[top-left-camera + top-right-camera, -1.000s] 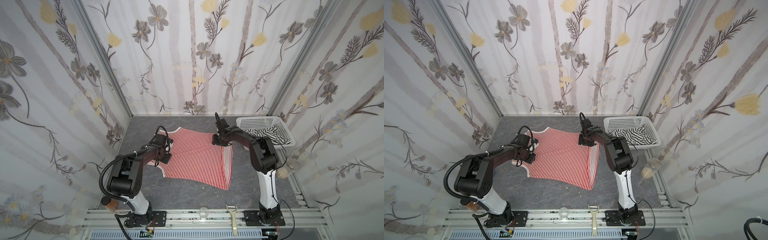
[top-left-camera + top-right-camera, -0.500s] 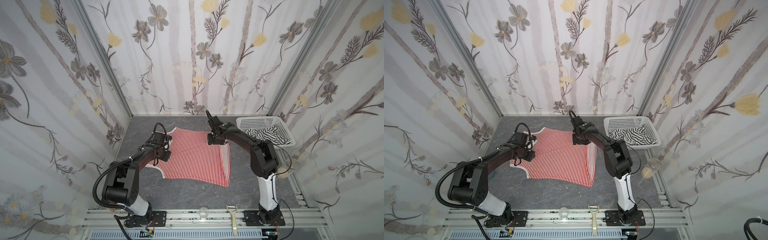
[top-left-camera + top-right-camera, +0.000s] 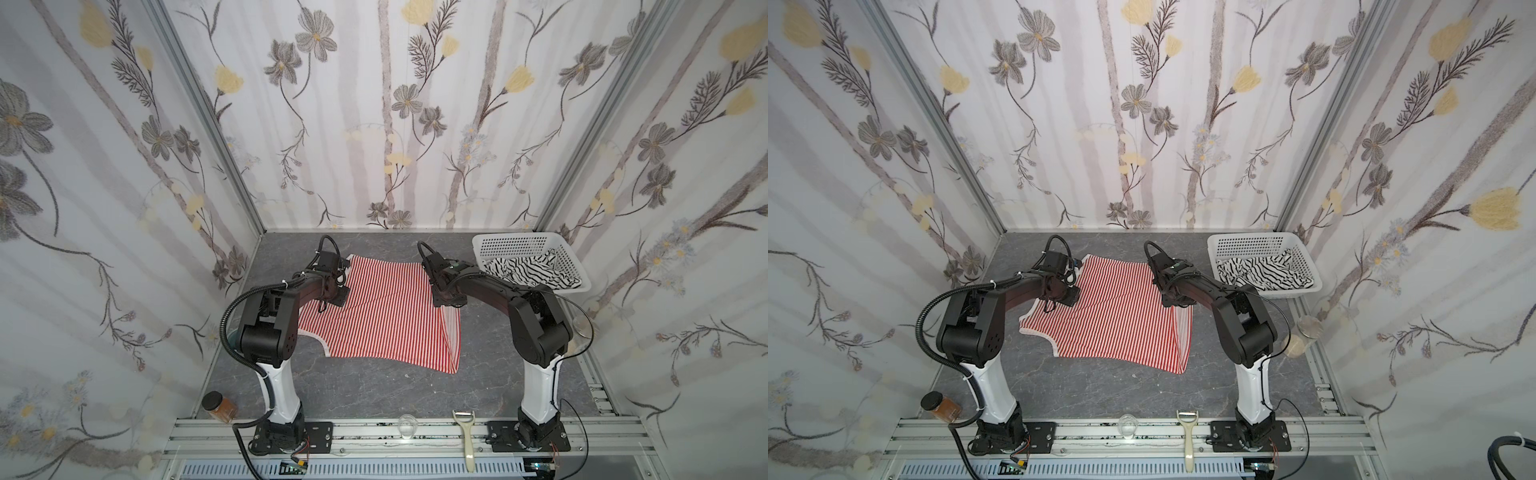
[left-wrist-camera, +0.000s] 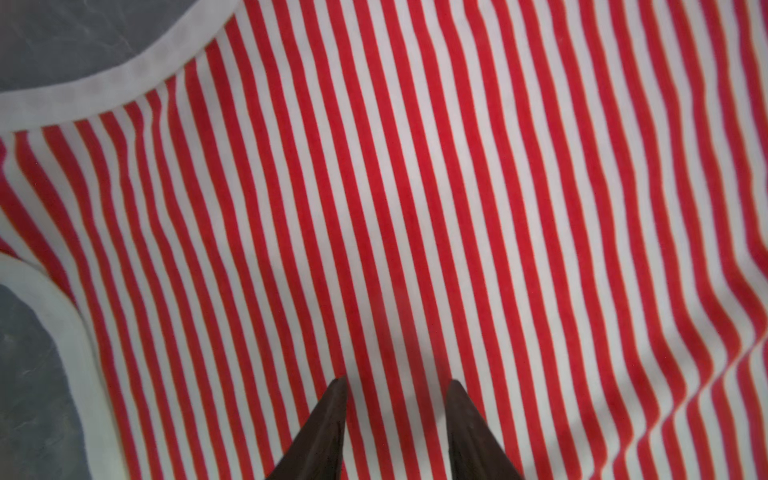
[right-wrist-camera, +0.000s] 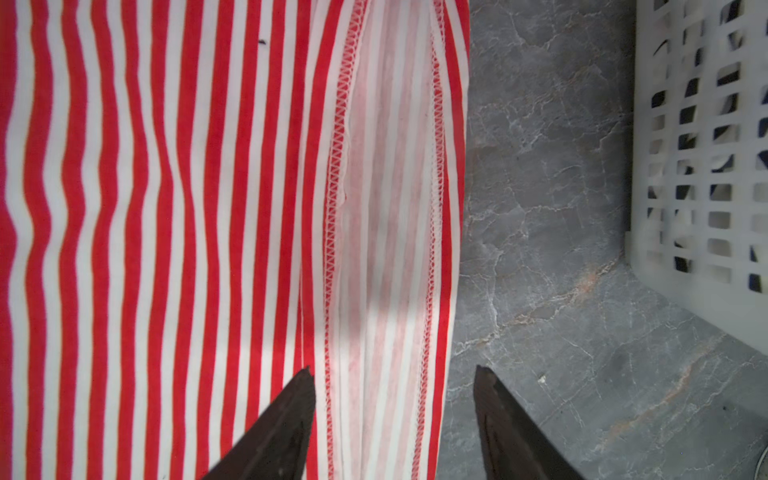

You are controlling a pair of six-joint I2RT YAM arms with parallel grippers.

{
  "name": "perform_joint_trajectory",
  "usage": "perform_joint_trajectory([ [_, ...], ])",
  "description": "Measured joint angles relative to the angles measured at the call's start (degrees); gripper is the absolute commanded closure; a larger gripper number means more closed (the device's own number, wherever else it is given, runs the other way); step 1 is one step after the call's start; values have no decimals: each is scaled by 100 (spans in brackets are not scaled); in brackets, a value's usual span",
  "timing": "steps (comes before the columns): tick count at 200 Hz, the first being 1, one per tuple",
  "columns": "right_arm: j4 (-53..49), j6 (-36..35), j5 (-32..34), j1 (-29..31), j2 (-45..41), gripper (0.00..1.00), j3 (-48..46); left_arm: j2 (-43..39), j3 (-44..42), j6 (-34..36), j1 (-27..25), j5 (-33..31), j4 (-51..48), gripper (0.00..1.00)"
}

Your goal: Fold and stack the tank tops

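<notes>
Floral walls, grey marble tabletop; red-striped tank top spread; left hand narrowly parted, right hand wide.

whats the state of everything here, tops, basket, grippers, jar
red-striped tank top: spread flat on the table, unfolded, hem edge showing its inside
black-striped tank top: crumpled in the basket
basket: upright, holding the crumpled top
left gripper: open over red stripes, holding nothing
right gripper: open, astride the hem edge, holding nothing
jar: upright, lid on
</notes>
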Motion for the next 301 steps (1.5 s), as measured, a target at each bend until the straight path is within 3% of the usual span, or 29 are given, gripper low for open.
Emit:
perform_joint_trajectory([
  [58, -17, -20, 61, 234, 472, 38, 367, -387, -732, -39, 179, 2, 664, 59],
  [145, -52, -68, 409, 249, 634, 37, 337, -673, -1047, -66, 273, -39, 649, 59],
  [250, -111, 4, 765, -184, -92, 38, -339, -732, -1119, -103, 315, -63, 629, 59],
  [301, 267, 50, 289, -81, -621, 38, -780, -531, -778, -37, 315, -227, 494, 59],
])
